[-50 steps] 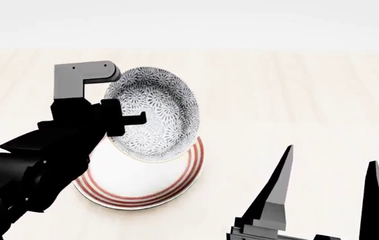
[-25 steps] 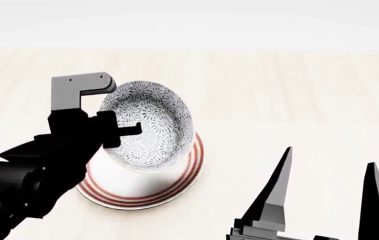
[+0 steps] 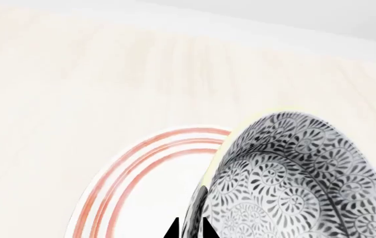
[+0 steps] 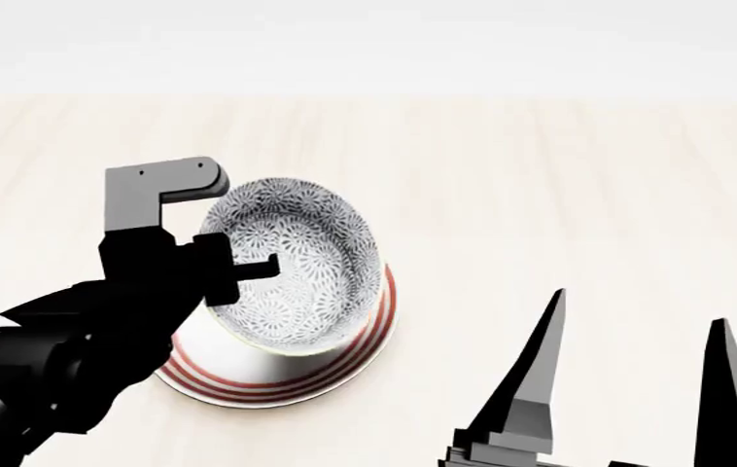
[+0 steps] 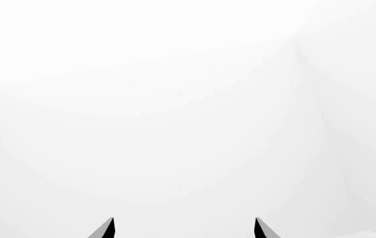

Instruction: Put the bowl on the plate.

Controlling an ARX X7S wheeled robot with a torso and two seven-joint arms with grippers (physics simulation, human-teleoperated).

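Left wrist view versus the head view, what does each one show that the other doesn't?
Only the left wrist view shows close up the left claw closed on the bowl's rim, one fingertip on each side of the wall. Only the head view shows the right claw, open and apart from the dishes, plus part of the left arm. Both show the patterned bowl held tilted over the red-ringed plate on the pale table.

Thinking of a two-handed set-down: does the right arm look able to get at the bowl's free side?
Probably yes: the right claw is open, and only bare table lies between it and the bowl.
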